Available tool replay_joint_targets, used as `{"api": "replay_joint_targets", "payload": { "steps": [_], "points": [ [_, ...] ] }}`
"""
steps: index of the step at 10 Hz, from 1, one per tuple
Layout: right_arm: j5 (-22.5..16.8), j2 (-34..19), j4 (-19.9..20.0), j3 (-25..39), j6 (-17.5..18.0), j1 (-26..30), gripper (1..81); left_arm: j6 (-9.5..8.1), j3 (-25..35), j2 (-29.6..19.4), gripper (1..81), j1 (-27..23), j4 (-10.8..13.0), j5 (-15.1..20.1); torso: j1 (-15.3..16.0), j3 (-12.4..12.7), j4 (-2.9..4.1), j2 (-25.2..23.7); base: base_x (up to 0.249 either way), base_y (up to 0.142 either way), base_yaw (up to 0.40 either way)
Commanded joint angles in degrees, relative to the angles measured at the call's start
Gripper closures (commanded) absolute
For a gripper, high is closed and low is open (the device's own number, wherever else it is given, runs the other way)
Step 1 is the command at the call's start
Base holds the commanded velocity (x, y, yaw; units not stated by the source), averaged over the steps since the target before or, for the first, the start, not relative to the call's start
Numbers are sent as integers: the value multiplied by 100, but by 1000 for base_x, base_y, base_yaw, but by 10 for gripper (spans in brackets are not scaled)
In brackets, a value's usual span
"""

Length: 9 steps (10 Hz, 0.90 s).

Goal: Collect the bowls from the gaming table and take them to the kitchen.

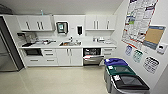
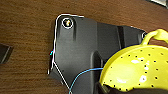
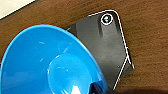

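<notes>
With the left gripper (image 2: pixel 110 89), clamps the rim of a perforated yellow-green bowl (image 2: pixel 136 68) that has a loop handle. With the right gripper (image 3: pixel 97 89), pinches the edge of a blue bowl (image 3: pixel 47 62), hollow turned toward the wrist camera. Holds both over a brown wood-grain surface (image 2: pixel 27 32). Faces the kitchen (image 1: pixel 67 42) from across a pale floor (image 1: pixel 55 80): white cabinets (image 1: pixel 70 57), steel sink (image 1: pixel 70 43) mid-counter, black dishwasher (image 1: pixel 93 55) just beside it. Passes lidded bins (image 1: pixel 120 72) and posters (image 1: pixel 138 20) along the right wall.
</notes>
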Motion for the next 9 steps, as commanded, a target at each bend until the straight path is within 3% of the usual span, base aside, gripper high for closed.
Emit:
{"api": "replay_joint_targets", "payload": {
  "steps": [1, 9],
  "points": [
    [-252, -134, -67, 21, -18, 257, 811, -11, -11, -102, 811, -248, 63, 193, 0, 0, 0, 0, 189, 0, 0],
    [-252, -108, -76, 12, -19, 266, 811, -11, -19, -110, 811, -248, 63, 193, 2, 0, 0, -2, 189, 0, 0]
  ]
}}
